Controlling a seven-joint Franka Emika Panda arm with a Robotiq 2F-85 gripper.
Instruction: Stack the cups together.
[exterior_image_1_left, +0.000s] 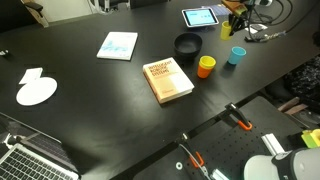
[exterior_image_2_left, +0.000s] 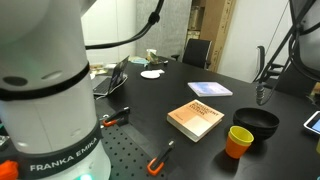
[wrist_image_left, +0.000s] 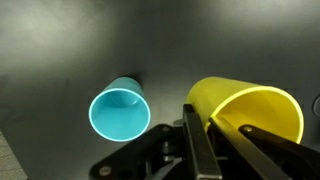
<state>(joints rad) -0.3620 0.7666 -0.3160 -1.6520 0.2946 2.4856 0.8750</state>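
My pincer (wrist_image_left: 204, 128) pinched the wall of a yellow cup (wrist_image_left: 243, 105), which was held about upright, mouth toward my wrist camera. The teal cup (wrist_image_left: 120, 110) stood upright beside it, on the side away from the tablet (exterior_image_1_left: 199, 16). The yellow cup's lower rim was hidden behind the pincer. Whether it touched the counter I could not tell.

A brown book (exterior_image_1_left: 168, 80) lies near a black bowl (exterior_image_1_left: 187, 45).
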